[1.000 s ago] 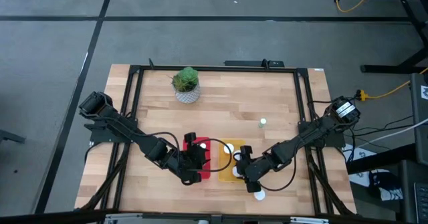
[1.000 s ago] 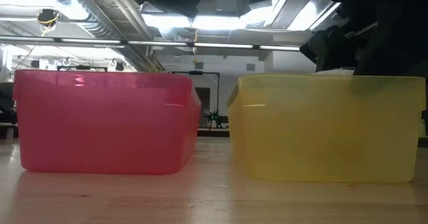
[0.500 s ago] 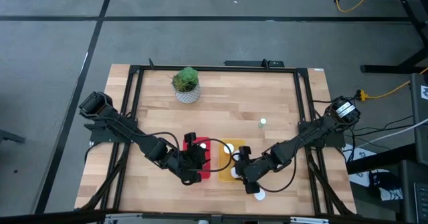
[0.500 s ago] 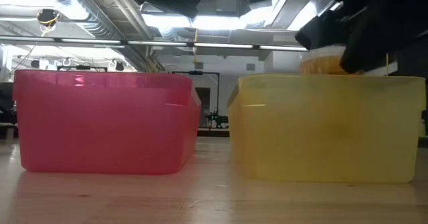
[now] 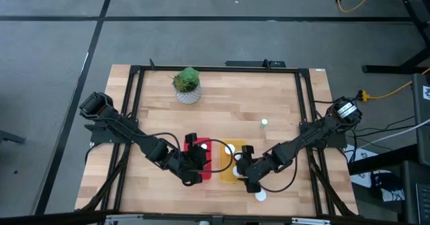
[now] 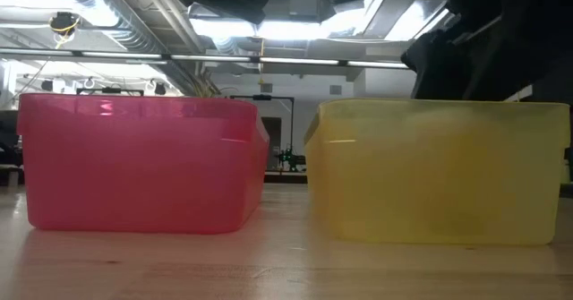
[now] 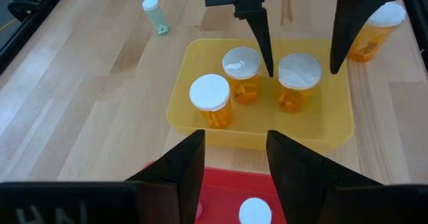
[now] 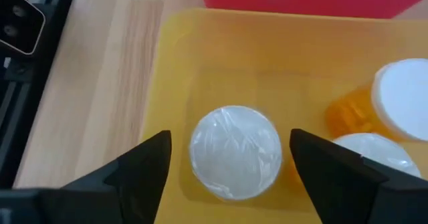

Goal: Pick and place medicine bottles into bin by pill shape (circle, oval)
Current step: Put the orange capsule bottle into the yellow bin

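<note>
**Q:** Left side first. What do I log?

**Op:** My left gripper (image 5: 193, 159) sits over the red bin (image 5: 199, 173), fingers spread and holding nothing. Its wrist view shows one white-capped bottle in the red bin (image 7: 255, 211). I also see a second white cap (image 5: 201, 146) at the bin's far end from above.

**Q:** And the yellow bin?

**Op:** The yellow bin (image 7: 338, 127) stands just beside the red one. Three orange bottles stand upright in it: one nearest the red bin (image 7: 212, 100), one in the middle (image 7: 241, 73), one between my right gripper's fingers (image 7: 298, 80). The right gripper (image 7: 301, 40) is released; its fingers flank that cap without touching it, and the same shows from its own wrist (image 8: 235, 152).

**Q:** Anything outside the bins?

**Op:** An orange bottle (image 7: 374, 30) stands on the table just beyond the yellow bin, by the right arm. A small clear-green bottle (image 5: 264, 123) lies well apart. The potted plant (image 5: 187, 84) is at the table's far side.
</note>
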### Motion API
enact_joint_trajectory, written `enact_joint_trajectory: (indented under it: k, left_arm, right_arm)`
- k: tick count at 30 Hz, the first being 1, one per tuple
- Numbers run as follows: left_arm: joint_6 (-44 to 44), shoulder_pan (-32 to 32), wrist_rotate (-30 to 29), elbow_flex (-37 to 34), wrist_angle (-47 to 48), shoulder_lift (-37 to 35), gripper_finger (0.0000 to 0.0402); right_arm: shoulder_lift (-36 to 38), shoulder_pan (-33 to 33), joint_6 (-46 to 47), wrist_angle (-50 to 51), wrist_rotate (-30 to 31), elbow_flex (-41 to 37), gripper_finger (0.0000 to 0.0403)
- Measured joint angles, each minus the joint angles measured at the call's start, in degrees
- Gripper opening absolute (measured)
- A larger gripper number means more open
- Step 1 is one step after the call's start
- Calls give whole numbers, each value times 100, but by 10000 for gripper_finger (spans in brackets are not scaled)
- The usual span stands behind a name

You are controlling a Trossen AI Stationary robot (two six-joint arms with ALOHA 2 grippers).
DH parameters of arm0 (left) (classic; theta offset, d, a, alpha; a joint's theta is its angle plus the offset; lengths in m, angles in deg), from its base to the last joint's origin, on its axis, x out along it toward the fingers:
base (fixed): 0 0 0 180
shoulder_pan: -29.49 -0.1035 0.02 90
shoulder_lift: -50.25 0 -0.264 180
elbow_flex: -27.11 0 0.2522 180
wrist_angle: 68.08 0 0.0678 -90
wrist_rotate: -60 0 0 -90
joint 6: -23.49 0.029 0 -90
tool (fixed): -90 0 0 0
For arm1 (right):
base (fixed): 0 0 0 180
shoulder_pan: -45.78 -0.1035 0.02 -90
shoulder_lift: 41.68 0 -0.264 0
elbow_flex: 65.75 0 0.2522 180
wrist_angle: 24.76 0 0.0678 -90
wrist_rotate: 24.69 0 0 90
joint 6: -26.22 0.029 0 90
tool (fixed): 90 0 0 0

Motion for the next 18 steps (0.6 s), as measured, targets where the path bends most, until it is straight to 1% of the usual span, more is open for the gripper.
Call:
enact_joint_trajectory:
  k: [4,7,10,14,18]
  left_arm:
    - [0,0,0,0,0,0,153]
    - [0,-2,0,0,0,0,153]
    - [0,-1,0,0,0,0,153]
    - [-1,-2,0,0,0,0,153]
    - [-2,0,0,0,0,0,153]
  right_arm:
    - [0,0,-3,146,17,175,309]
    - [0,0,-152,534,20,486,309]
    - [0,-4,-229,1326,20,975,310]
    - [0,-7,108,2581,25,1578,310]
    - [2,-62,569,3494,25,1920,310]
